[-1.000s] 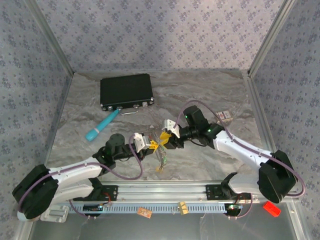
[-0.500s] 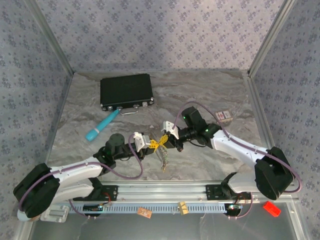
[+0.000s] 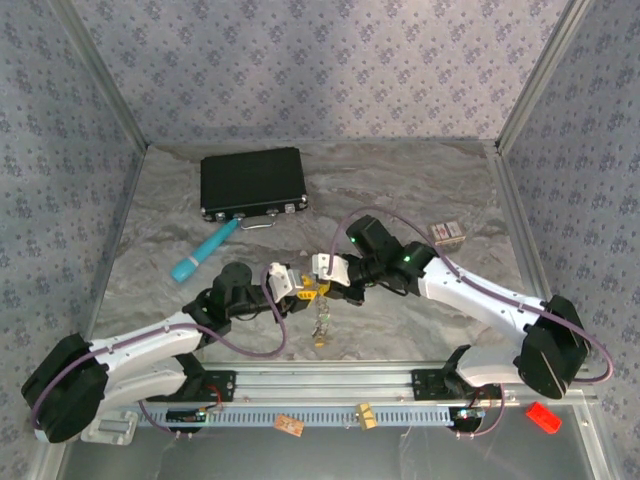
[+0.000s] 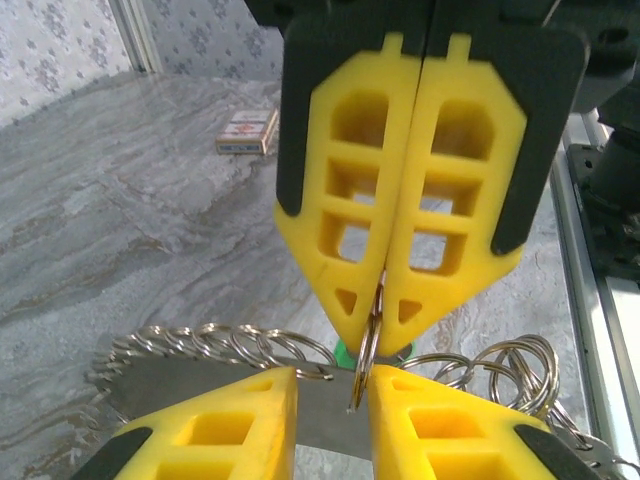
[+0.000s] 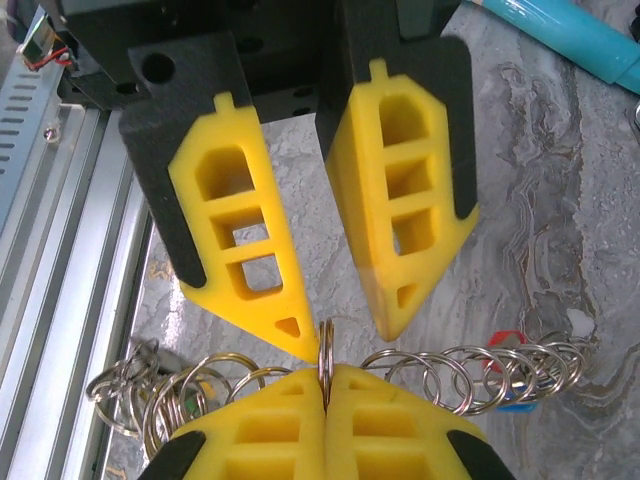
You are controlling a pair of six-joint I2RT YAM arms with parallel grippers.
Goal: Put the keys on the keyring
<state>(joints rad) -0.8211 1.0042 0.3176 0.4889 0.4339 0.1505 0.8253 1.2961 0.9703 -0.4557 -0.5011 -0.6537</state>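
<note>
Overhead, left gripper (image 3: 300,291) and right gripper (image 3: 320,286) meet mid-table, keys (image 3: 322,325) a blur beside them. Left wrist: right gripper clamps the keyring (image 4: 366,345), half hiding a green key (image 4: 345,350). Right wrist: left gripper's fingers (image 5: 240,250) stand narrowly apart; teal tube (image 5: 570,30) cut off.

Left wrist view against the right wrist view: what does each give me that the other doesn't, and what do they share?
Left wrist adds: a small box lying farther off on the table, and a green key head just behind the pinched ring. Right wrist adds: the teal tube at the top right corner, and a red key head among the rings. Shared: the right gripper shut on a ring of the keyring, the left gripper open just across from it, and the aluminium rail.
</note>
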